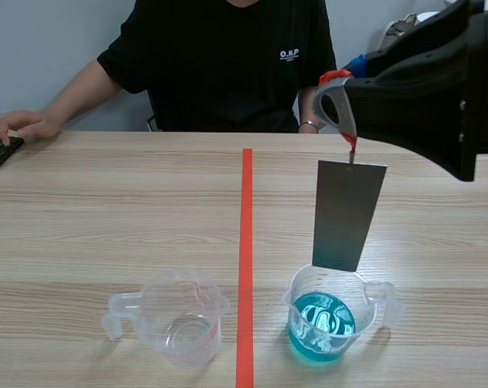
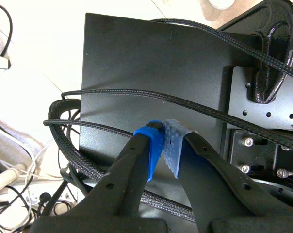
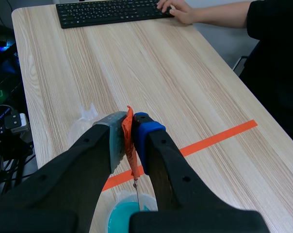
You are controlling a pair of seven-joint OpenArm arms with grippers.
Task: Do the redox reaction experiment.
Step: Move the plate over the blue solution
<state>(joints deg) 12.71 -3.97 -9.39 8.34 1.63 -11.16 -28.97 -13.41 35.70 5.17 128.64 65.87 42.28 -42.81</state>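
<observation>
Wooden bench [image 1: 107, 210], taped down the middle. Right fingers [image 3: 161, 160] clamped on orange tag [image 3: 129, 136]; grey plate [image 1: 349, 214] hanging from it, upright, directly over blue cup [image 1: 323, 319]. Clear cup [image 1: 183, 323] left of blue cup, across the tape. Left fingers [image 2: 149, 155] closed, gripping nothing.

Scene and right wrist views share the table [image 1: 107, 202]; left wrist faces a panel [image 2: 151, 58].

Metal plate [image 1: 349, 214] above filled cup [image 1: 325, 319] (right of tape line [image 1: 246, 242]), empty cup [image 1: 175, 319] left of line
</observation>
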